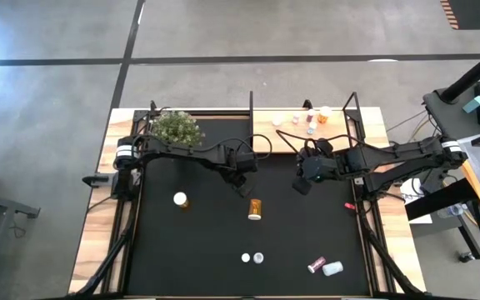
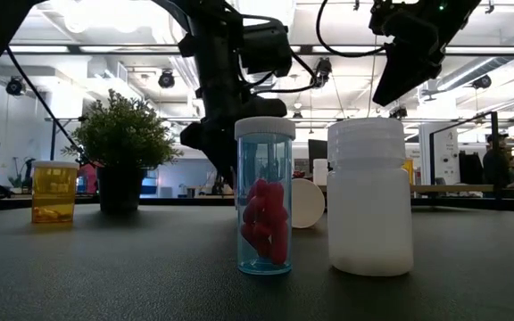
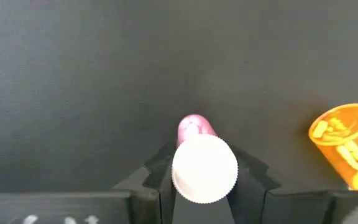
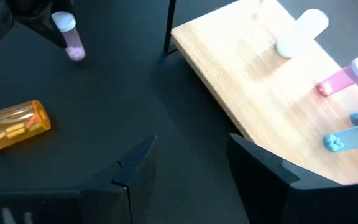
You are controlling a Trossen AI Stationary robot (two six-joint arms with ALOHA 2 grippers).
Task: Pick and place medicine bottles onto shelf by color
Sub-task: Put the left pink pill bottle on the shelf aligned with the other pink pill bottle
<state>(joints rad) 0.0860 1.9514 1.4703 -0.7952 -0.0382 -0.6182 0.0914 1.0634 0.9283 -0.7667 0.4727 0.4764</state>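
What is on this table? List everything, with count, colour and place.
shelf: one, light wood, black frame, far edge.
shelf bottles: several; white, pink, blue, orange; on the board's left and middle part.
orange bottles: two; upright left of centre, lying mid-table.
blue vial: one, red pills inside, front centre.
white bottle: one, beside the vial.
lying pair: two, pink and white, front right.
red speck: one, right side.
plant: one, green, far left.
left gripper: shut on pink bottle, mid-table.
right gripper: open, empty, near the shelf.
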